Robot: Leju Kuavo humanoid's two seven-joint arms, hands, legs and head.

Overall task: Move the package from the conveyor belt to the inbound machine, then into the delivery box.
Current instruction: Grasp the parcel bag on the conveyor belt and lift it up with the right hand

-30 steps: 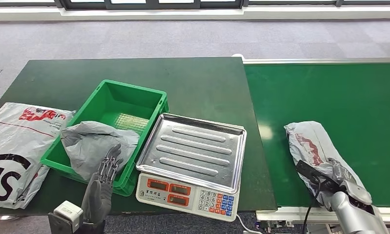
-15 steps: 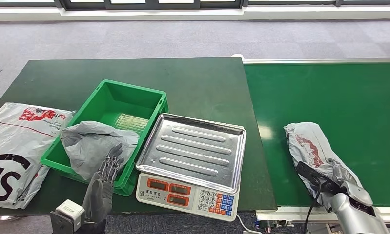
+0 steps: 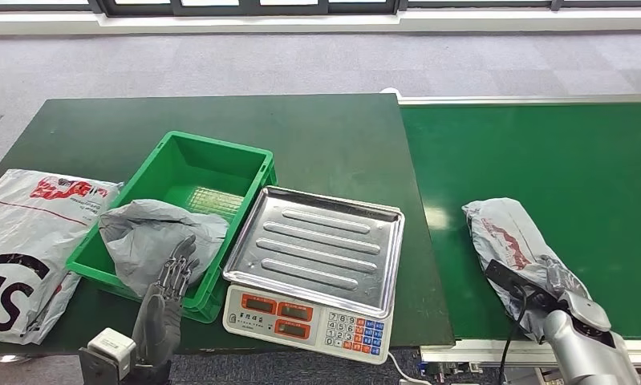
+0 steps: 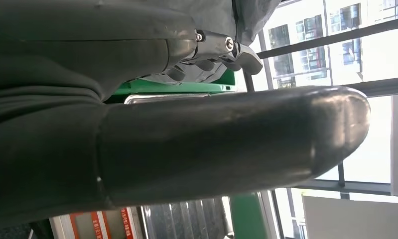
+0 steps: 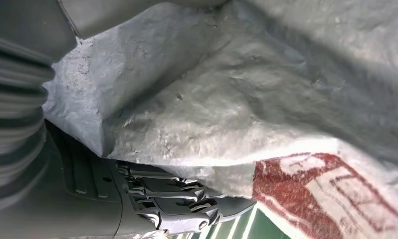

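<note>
Head view: package [image 3: 516,242] on conveyor [image 3: 557,160], our right robot hand [image 3: 572,307] open against it (no grasp made yet, we judge). Scale [image 3: 313,257], bin [image 3: 184,180] stops remain. Left robot hand [image 3: 171,293] holds nothing, fingers apart.

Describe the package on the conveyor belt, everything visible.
The package is a soft grey plastic mailer bag, crumpled and wrinkled, with red printing on its upper face. It lies lengthwise on the green conveyor belt, near the belt's front edge, angled toward the robot. Its near end is under the right hand, whose dark fingers lie beneath the bag in the right wrist view. Whether it is lifted off the belt cannot be told.
</note>
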